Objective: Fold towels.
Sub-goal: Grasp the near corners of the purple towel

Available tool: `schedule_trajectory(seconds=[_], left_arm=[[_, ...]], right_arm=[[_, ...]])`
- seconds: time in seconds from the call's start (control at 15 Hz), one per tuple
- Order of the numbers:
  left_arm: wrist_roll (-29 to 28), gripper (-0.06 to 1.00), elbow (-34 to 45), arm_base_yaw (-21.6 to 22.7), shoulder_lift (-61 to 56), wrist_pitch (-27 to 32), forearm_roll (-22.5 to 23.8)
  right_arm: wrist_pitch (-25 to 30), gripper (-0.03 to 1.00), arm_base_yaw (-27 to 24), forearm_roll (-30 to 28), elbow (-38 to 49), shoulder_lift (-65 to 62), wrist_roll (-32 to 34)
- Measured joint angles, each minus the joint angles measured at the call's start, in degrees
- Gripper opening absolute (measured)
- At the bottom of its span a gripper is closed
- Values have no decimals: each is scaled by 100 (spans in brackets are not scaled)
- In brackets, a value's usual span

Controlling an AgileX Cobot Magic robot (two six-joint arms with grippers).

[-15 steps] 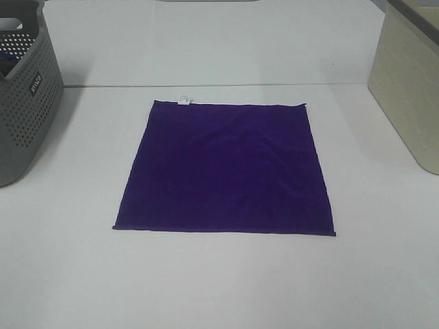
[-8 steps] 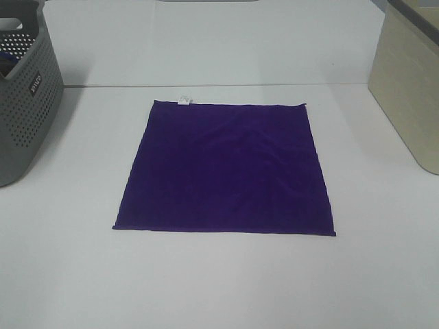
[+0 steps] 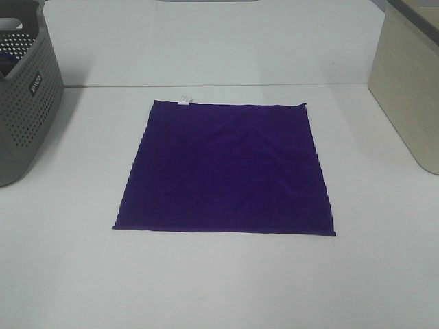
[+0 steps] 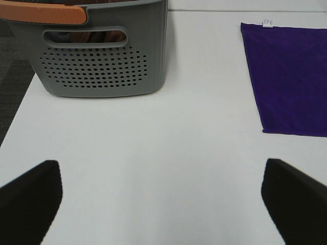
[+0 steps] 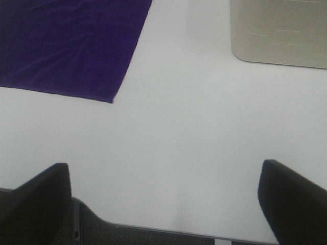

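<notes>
A deep purple square towel (image 3: 225, 166) lies flat and unfolded in the middle of the white table, with a small white tag (image 3: 184, 101) on its far edge. Neither arm shows in the exterior view. In the left wrist view the left gripper (image 4: 161, 201) is open over bare table, its dark fingertips (image 4: 28, 196) wide apart, with the towel (image 4: 291, 76) off to one side. The right gripper (image 5: 163, 204) is open too, hovering over the table's front edge, and a corner of the towel (image 5: 71, 46) lies ahead of it. Nothing is held.
A grey perforated basket (image 3: 24, 89) with an orange handle (image 4: 43, 13) stands at the table's left. A beige bin (image 3: 408, 82) stands at the right. The table's front edge (image 5: 153, 232) shows in the right wrist view.
</notes>
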Motion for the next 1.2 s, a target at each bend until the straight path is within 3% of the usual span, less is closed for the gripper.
schedule_trajectory(seconds=[1.2], left_arm=[[0, 99, 0, 0, 0, 0, -46]], right_arm=[[0, 96, 0, 0, 0, 0, 0]])
